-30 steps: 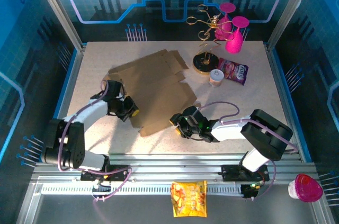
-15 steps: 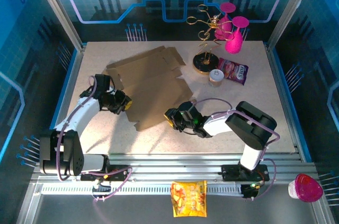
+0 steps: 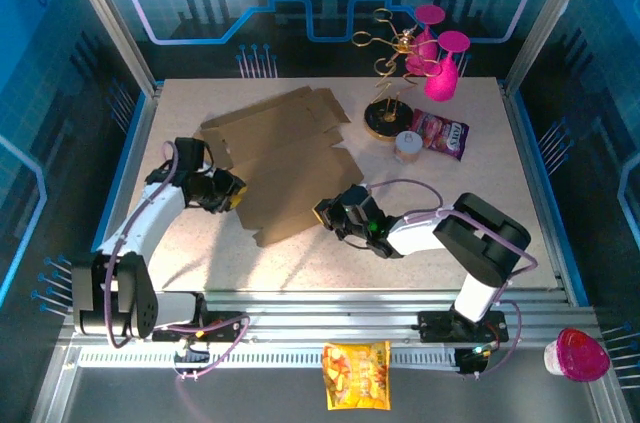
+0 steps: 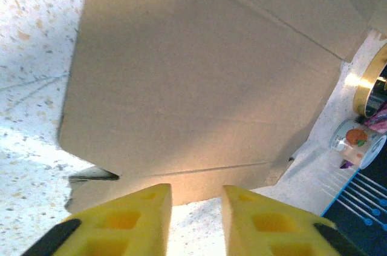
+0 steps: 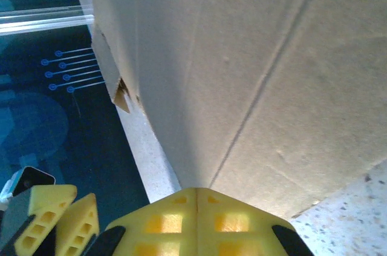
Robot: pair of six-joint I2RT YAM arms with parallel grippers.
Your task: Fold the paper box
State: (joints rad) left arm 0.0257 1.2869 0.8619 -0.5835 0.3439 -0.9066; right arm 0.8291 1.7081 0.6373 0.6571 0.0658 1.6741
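The paper box (image 3: 285,158) is a flat brown cardboard sheet with flaps, spread across the middle of the table. My left gripper (image 3: 234,199) sits at its near left edge. In the left wrist view that gripper (image 4: 195,210) is open, bare table shows between its yellow fingers, and the cardboard (image 4: 193,86) starts just ahead of the tips. My right gripper (image 3: 330,213) is at the sheet's near right edge. Seen from the right wrist, its gripper (image 5: 196,198) is shut, and the cardboard (image 5: 254,56) rises straight from the pinched tips.
A gold rack with pink glasses (image 3: 415,48) on a black round base (image 3: 384,119) stands at the back right. Beside it are a small jar (image 3: 407,146) and a snack packet (image 3: 441,133). A yellow snack bag (image 3: 357,375) and a pink cup (image 3: 578,354) lie on the front rail.
My left gripper has let go and opened, drawing back to the left. My right gripper has closed on the sheet's near right edge. The cardboard has shifted a little up and left.
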